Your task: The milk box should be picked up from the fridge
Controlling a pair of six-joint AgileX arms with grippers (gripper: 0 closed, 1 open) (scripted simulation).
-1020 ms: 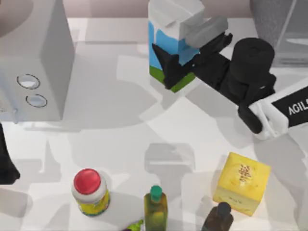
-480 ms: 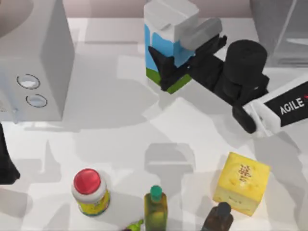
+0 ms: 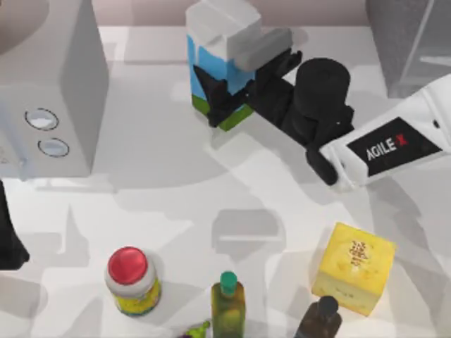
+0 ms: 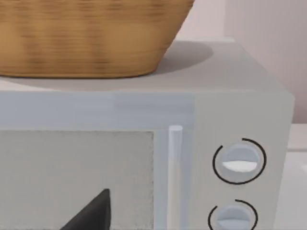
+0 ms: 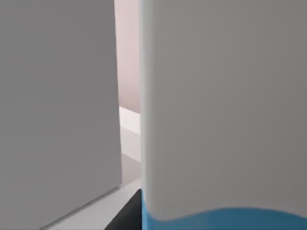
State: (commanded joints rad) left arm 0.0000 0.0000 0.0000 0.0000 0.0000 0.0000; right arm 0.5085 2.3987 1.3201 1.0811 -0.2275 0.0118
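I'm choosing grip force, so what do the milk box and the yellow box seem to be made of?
The milk box, held by the right gripper, looks like matte coated card: folded gable top, flat printed blue and green faces, no glare. The yellow box also looks like matte card, with sharp edges and a printed top. Neither material is certain in a render.

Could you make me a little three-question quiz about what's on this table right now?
1. True or false: the right hand is clamped on the milk box.
2. Which lid is red? A) the jar B) the green bottle C) the yellow box
3. What stands at the table's left, showing two round dials?

Key: 1 true. 2 A. 3 the white box; the left wrist view shows a woven basket on top of it.
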